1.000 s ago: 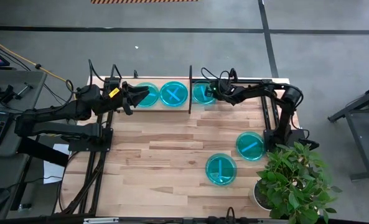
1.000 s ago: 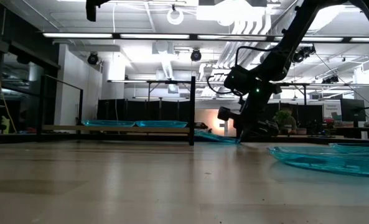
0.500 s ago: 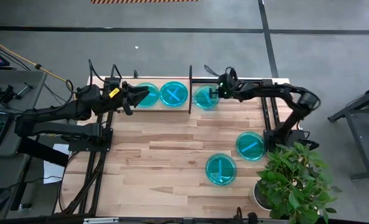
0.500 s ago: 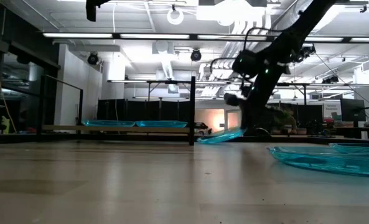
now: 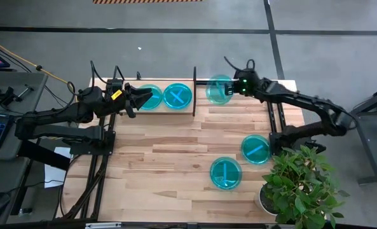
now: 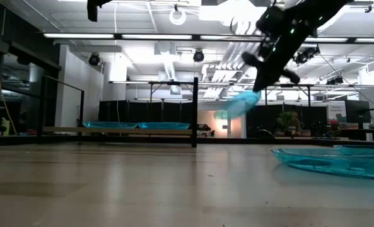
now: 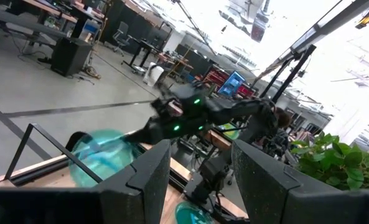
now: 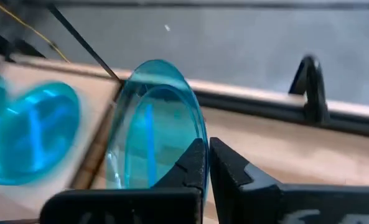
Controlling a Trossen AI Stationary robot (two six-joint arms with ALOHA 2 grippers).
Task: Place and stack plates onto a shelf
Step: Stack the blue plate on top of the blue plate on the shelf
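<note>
Two plates (image 5: 164,96) lie on the shelf (image 5: 194,91) along the desk's (image 5: 175,146) far edge, two more (image 5: 240,161) near its right edge. The right gripper (image 5: 234,88) is clamped on a fifth plate (image 5: 218,88), tilted, in the air past the shelf's right end. The left gripper (image 5: 139,98) hovers at the leftmost plate, fingers apart.

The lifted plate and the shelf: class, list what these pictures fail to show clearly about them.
- Lifted plate, low view: blurred, its stripe unreadable.
- Right hand, right wrist view: the dark fingers cover the plate's gripped edge.
- Shelf, high view: left hand covers part of one plate.
</note>
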